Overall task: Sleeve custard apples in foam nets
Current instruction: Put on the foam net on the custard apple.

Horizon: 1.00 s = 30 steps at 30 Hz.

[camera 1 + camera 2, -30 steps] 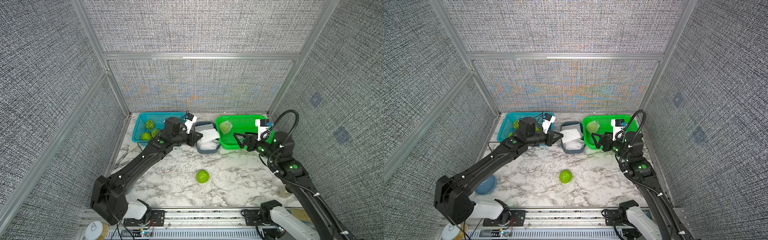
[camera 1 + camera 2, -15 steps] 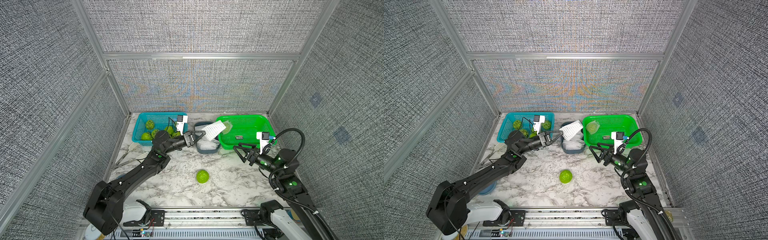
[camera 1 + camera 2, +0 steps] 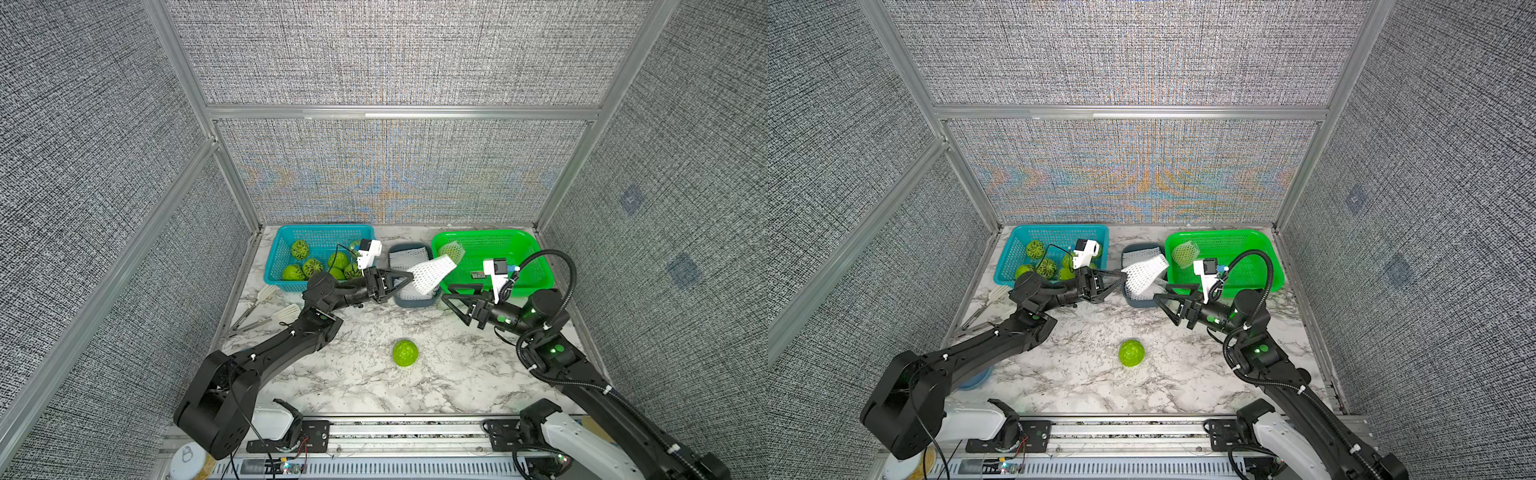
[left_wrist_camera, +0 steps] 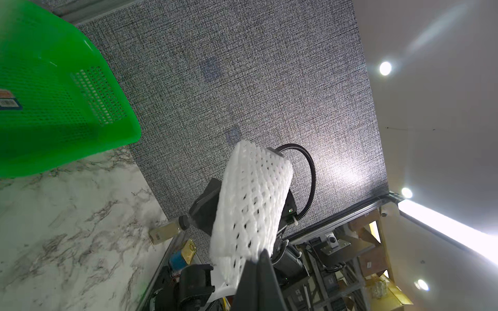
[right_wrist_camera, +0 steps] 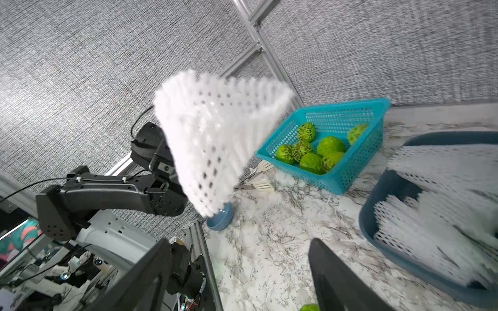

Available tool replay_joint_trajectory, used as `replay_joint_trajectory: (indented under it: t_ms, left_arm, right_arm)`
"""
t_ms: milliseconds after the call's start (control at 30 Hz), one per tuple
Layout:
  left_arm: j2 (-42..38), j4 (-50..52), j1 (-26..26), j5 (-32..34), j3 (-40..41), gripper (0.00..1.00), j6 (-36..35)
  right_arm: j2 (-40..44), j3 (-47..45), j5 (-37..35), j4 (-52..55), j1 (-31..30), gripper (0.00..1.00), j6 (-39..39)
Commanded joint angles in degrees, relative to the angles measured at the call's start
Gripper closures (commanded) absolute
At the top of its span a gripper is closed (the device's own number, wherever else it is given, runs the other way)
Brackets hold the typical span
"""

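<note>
Left gripper [image 3: 410,276] pinched a white foam net [image 3: 432,272], its diamond mesh fanned above the grey tray [image 3: 415,302]. Right gripper [image 3: 448,292] stood open beside it. One bumpy green apple [image 3: 405,353] lay on marble.

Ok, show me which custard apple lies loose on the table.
The lone custard apple on the marble between the arms. The others sit in the blue basket, plus one netted in the green basket.

A robotics lab cell: grey fabric panels [image 3: 374,50] in aluminium framing [image 3: 403,113] enclose a marble-look tabletop [image 3: 353,386], with storage shelving [image 4: 347,255] beyond.
</note>
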State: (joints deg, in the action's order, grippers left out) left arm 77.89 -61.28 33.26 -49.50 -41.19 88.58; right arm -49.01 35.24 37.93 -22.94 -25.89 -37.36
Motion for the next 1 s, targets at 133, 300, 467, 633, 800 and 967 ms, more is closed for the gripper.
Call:
replay_joint_trajectory:
  t_ms: [133, 300, 467, 633, 800, 967]
  left_arm:
    - [2.79, -10.65, -0.08, -1.57, 1.28, 1.0, 9.94]
    - [1.67, -7.14, -0.03, -2.41, 0.63, 1.0, 7.73]
    - [0.74, -2.29, -0.07, -2.73, 0.05, 1.0, 4.33]
    - [-2.34, 15.53, -0.19, -1.8, -3.07, 1.0, -9.79]
    - [-3.34, 21.46, -0.33, 0.03, -4.84, 1.0, -14.86]
    - [-2.51, 20.16, -0.33, 0.1, -4.37, 1.0, -13.96]
  right_arm:
    - [-6.26, 4.96, -0.08, -7.43, -2.06, 0.22, 2.91]
    - [-9.66, 5.98, -2.73, -7.6, -2.08, 0.28, 3.92]
    - [-11.69, 5.86, -3.92, -10.35, -2.06, 0.33, 2.25]
    - [-10.87, 5.89, -4.73, -10.26, -2.02, 0.4, 1.28]
    - [-9.4, 4.78, -5.81, -10.42, -2.09, 0.5, 0.49]
    - [-9.71, 4.25, -6.2, -11.77, -2.32, 0.63, -0.46]
